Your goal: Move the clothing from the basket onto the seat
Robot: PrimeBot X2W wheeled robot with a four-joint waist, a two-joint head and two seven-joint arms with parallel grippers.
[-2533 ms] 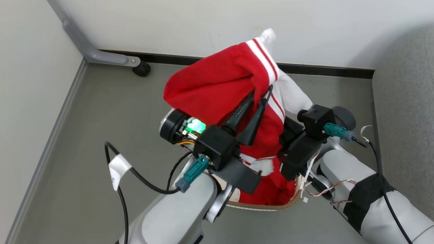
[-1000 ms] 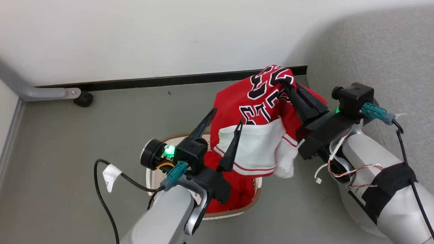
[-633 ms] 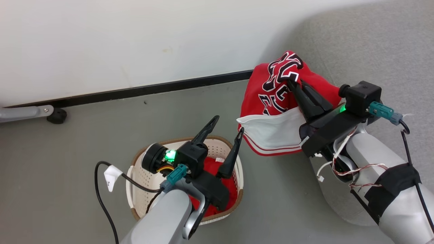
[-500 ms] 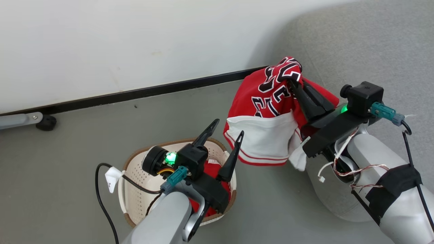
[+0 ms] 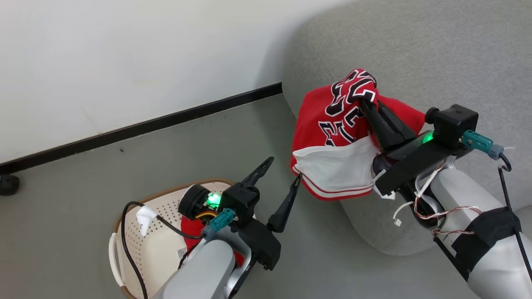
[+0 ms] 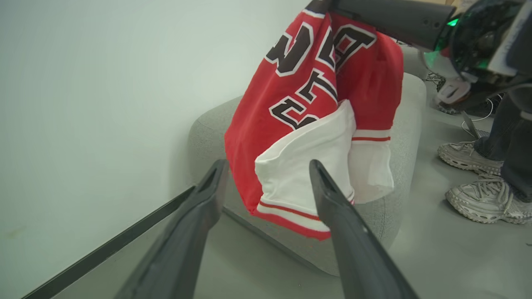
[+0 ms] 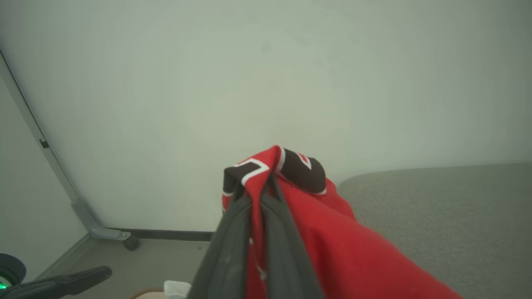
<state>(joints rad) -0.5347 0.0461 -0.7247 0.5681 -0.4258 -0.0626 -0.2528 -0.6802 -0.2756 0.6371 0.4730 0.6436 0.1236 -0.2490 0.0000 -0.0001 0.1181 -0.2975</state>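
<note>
The right gripper [image 5: 365, 99] holds the jersey [image 5: 324, 112], jaws clenched on a fold of its fabric. The garment hangs over the near end of the seat [image 5: 415, 50]. Its black, white-outlined lettering is creased and cannot be read as a word. The left gripper [image 5: 284, 168] is released, jaws spread, above the floor beside the basket [image 5: 137, 245], which contains red shorts [image 5: 188, 226]. The print on the paper label [image 5: 181, 252] in the basket is too small to read.
</note>
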